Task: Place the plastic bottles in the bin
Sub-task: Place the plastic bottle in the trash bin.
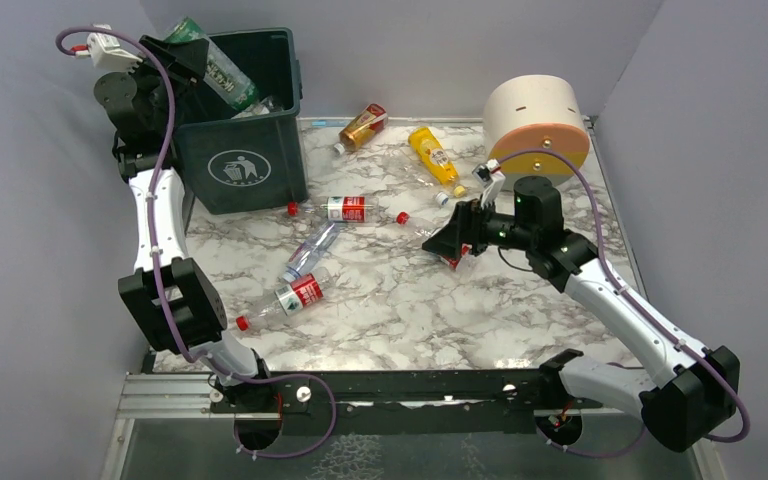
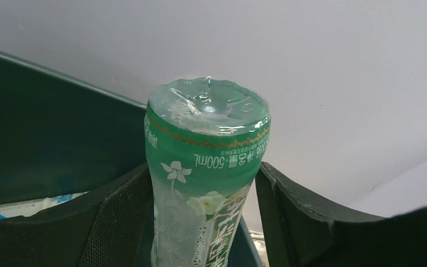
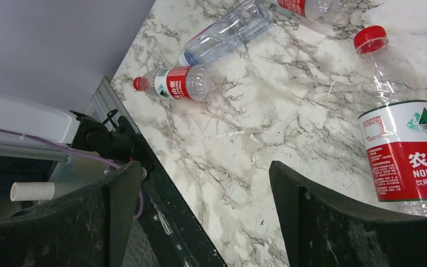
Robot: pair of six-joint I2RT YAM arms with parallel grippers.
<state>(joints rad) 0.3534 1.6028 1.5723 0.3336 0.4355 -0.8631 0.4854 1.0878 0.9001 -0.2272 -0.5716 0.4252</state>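
My left gripper (image 1: 192, 55) is high over the dark green bin (image 1: 242, 150), shut on a green-labelled bottle (image 1: 222, 72) that slants down into the bin's opening. In the left wrist view the bottle (image 2: 205, 161) stands base-up between my fingers (image 2: 119, 217), with the bin wall (image 2: 44, 128) behind. My right gripper (image 1: 450, 240) hangs open and empty over the table; in its wrist view (image 3: 200, 172) a red-labelled Nongfu bottle (image 3: 406, 144) lies to the right of it. More bottles lie on the marble: amber (image 1: 363, 125), yellow (image 1: 433, 153), red-labelled (image 1: 345, 209), clear blue-capped (image 1: 310, 250), red-labelled (image 1: 295, 293).
A big cream cylinder (image 1: 538, 120) lies at the back right beside my right arm. Grey walls close in the table on the left, back and right. Something white and blue lies inside the bin (image 2: 28, 206). The black rail (image 1: 380, 385) runs along the near edge.
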